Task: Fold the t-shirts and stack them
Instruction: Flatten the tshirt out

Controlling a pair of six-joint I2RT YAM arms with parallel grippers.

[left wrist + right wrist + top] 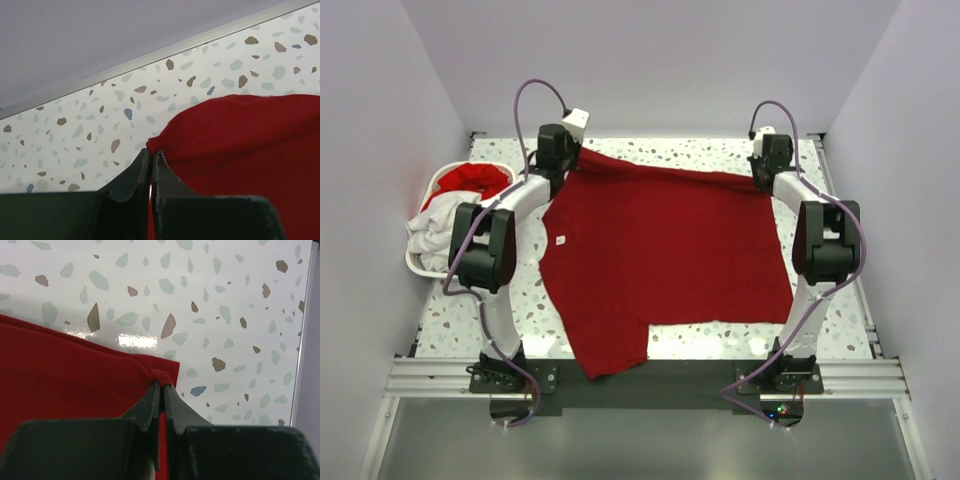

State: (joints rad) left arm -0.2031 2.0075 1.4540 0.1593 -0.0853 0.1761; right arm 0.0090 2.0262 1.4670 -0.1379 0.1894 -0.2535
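A deep red t-shirt (pixel 660 255) lies spread over the middle of the speckled table, with a small white neck label (pixel 560 240) at its left edge. My left gripper (pixel 570 160) is shut on the shirt's far left corner (pixel 165 135). My right gripper (pixel 763 178) is shut on the shirt's far right corner (pixel 162 376). The cloth edge stretches between the two grippers along the far side. A second red t-shirt (pixel 475 180) and a white t-shirt (pixel 435 228) lie bunched in the basket at the left.
A white plastic laundry basket (pixel 415 266) stands at the table's left edge. The walls close in on three sides. A metal rail (pixel 150 55) runs along the table's far edge. The shirt's near sleeve (pixel 610 350) hangs over the table's front edge.
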